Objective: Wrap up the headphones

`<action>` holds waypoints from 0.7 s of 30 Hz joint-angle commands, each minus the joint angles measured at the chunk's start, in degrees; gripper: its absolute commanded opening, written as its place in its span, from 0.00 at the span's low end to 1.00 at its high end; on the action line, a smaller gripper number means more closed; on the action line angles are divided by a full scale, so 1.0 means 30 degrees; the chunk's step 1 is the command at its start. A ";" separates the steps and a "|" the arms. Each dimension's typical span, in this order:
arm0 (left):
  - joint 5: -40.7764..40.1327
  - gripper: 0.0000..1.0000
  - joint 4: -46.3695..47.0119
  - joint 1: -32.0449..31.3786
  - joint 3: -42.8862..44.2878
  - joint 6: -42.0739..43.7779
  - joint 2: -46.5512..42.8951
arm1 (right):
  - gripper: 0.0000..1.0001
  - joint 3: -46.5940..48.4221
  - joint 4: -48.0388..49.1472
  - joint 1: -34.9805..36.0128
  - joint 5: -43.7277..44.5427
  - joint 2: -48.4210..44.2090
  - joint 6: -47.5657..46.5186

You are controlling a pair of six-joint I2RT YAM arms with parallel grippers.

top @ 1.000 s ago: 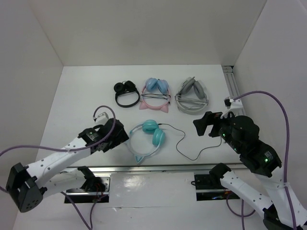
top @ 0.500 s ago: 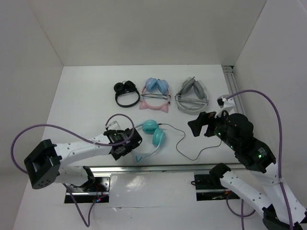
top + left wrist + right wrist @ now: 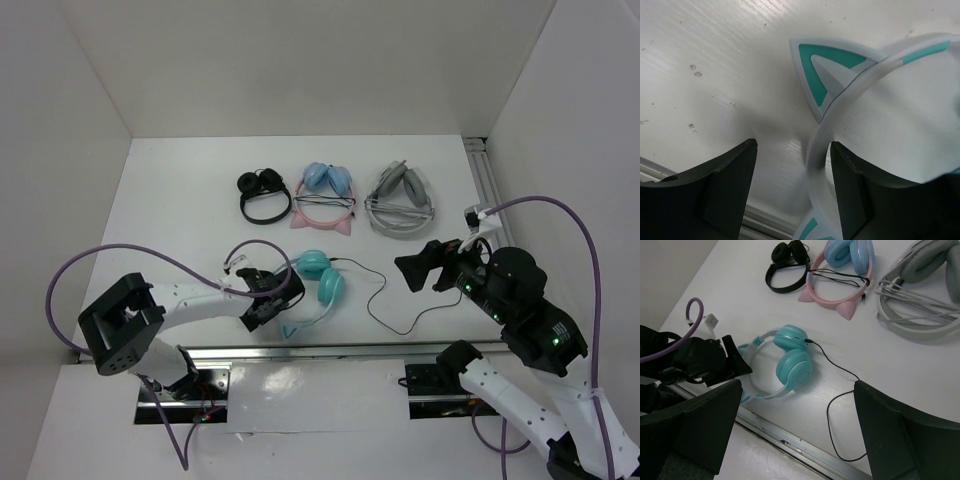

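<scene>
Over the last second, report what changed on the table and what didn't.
The left gripper swept in from the left to the teal headphones; the pale headband now sits between its open fingers, ungripped. The right gripper barely shifted, open near the cable. Headphones, cable, black pair, pink pair and grey pair stayed put.

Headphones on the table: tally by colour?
teal headphones: 1
black headphones: 1
pink headphones with blue cups: 1
grey headphones: 1
Total: 4
</scene>
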 commanded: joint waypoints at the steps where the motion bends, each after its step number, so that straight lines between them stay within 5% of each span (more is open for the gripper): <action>1: -0.0027 0.73 0.0612 0.0326 -0.0072 0.0027 0.0603 | 1.00 0.0912 0.0704 -0.0240 -0.0308 -0.0229 0.0036; 3: 0.0178 0.73 0.0818 0.0326 -0.0072 0.0029 0.1043 | 1.00 0.0912 0.0704 -0.0240 -0.0308 -0.0404 0.0036; 8: 0.1115 0.52 0.1695 0.0502 -0.0248 0.0381 0.2507 | 1.00 0.1087 0.0704 -0.0416 -0.0689 -0.0404 0.0212; 13: 0.1469 0.12 0.2107 0.0678 -0.0863 0.0178 0.3096 | 1.00 0.1527 0.0352 -0.0797 -0.0894 -0.0580 0.0212; 16: 0.1645 0.00 0.1846 0.0678 -0.1039 0.0000 0.3301 | 1.00 0.1527 0.0352 -0.0971 -0.1097 -0.0580 0.0212; 21: -0.0077 0.00 -0.4759 -0.1362 0.0568 -0.2687 0.0145 | 1.00 -0.0548 0.2189 -0.0972 -0.2648 -0.0580 0.1059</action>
